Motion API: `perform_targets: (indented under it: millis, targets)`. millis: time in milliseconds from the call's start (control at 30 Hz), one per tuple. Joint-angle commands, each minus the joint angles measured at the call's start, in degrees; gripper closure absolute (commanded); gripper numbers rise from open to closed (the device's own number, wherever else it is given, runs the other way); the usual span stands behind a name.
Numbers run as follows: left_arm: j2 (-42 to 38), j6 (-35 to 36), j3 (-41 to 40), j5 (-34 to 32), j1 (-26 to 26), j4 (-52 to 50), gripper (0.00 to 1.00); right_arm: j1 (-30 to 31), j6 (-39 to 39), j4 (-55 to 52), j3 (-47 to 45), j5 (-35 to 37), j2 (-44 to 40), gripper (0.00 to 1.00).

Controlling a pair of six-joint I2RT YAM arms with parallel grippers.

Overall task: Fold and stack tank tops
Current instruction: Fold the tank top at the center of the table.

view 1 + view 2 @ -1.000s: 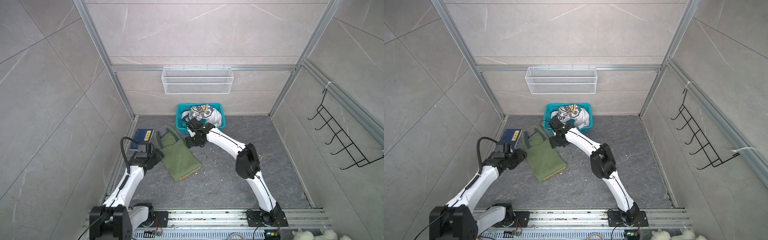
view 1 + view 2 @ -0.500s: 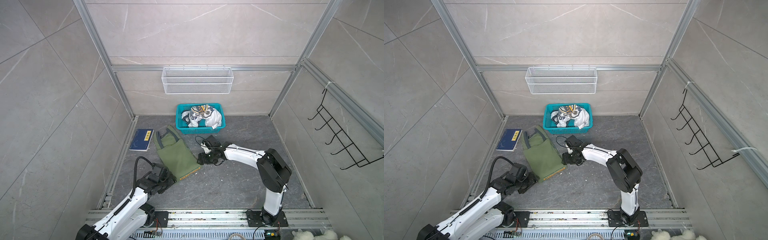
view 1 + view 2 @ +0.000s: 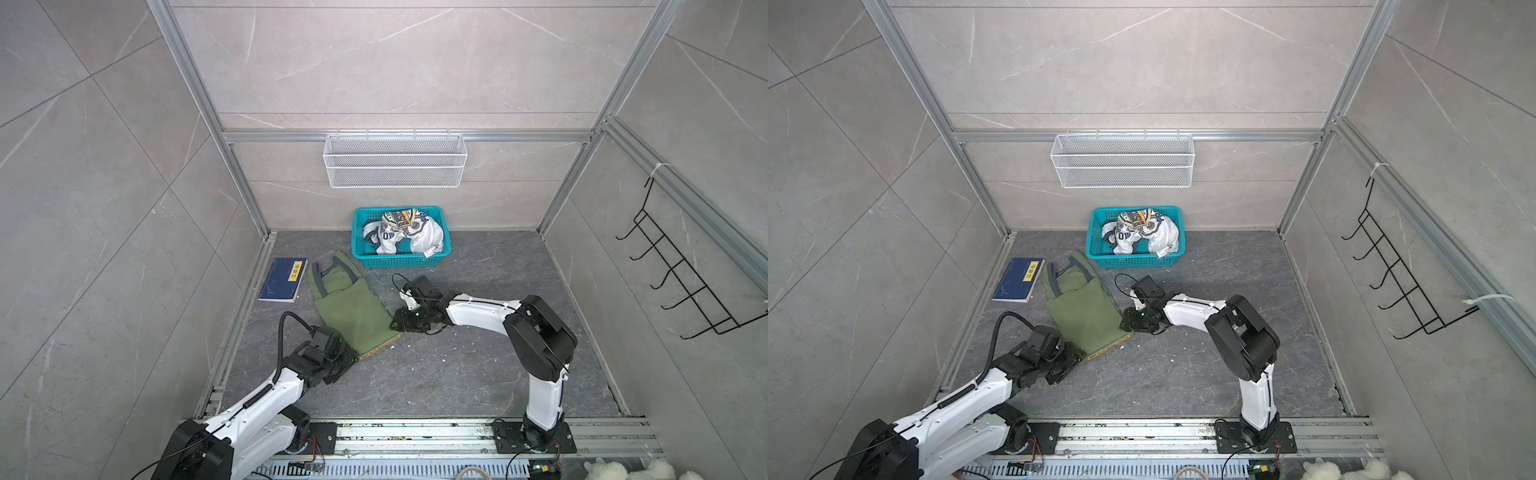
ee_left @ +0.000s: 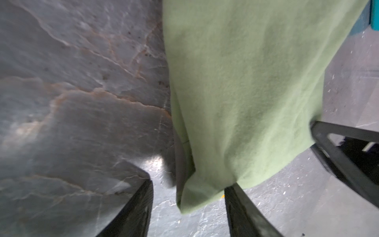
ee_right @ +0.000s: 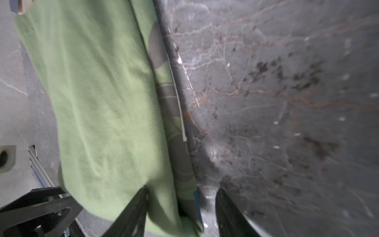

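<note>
Both arms are back from the strap end of the green top (image 3: 353,307) to its near hem since a second ago. The top itself hasn't shifted.

Left hand (image 3: 348,362) is at the near-left hem corner and right hand (image 3: 397,323) is at the near-right corner, in both top views.

Left wrist cam: fingers (image 4: 139,211) stand moderately apart with the hem corner lying between them. I don't see them pinching the cloth, so I read that hand as partly open and not gripping. The frame is a bit blurred.

Right wrist cam shows the same story. Its fingers (image 5: 135,209) are apart and straddle the top's side edge, one over the cloth and one over bare table (image 5: 287,102). That hand is partly open too, with nothing clamped.

The green top lies flat on the table in a broad panel. Its straps point toward the back wall, just in front of the basket (image 3: 399,261).

The white top (image 3: 415,239) is crumpled inside the basket against the back wall.

Book (image 3: 284,279) lies beside the strap end, apart from the cloth.
</note>
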Motion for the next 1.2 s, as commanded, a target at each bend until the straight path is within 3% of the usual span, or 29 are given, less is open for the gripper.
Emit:
perform_targets:
  millis: [0, 367, 567, 933, 1167]
  targets:
    - [1.04, -1.2, -0.39, 1.01, -0.39, 2.21, 0.48, 0.24, 1.41, 2.02, -1.43, -2.23, 1.61, 0.5]
    - [1.15, -1.72, 0.12, 1.87, -1.44, 1.25, 0.8, 1.54, 3.08, 3.63, -6.34, -1.58, -2.17, 0.78]
    - [-2.88, -1.05, 1.38, 1.24, -2.22, -6.06, 1.0, 1.72, 3.85, 2.86, -11.9, 0.72, -9.02, 0.9]
    - [-21.92, -7.06, 7.96, -0.49, -7.68, -28.9, 1.0, 3.41, 7.87, -6.48, -24.46, 6.17, -32.43, 0.95]
    - [-25.41, -9.73, 17.01, -3.29, -8.21, -32.42, 1.0, 9.45, 10.54, -16.08, -17.33, 11.52, -40.13, 1.0]
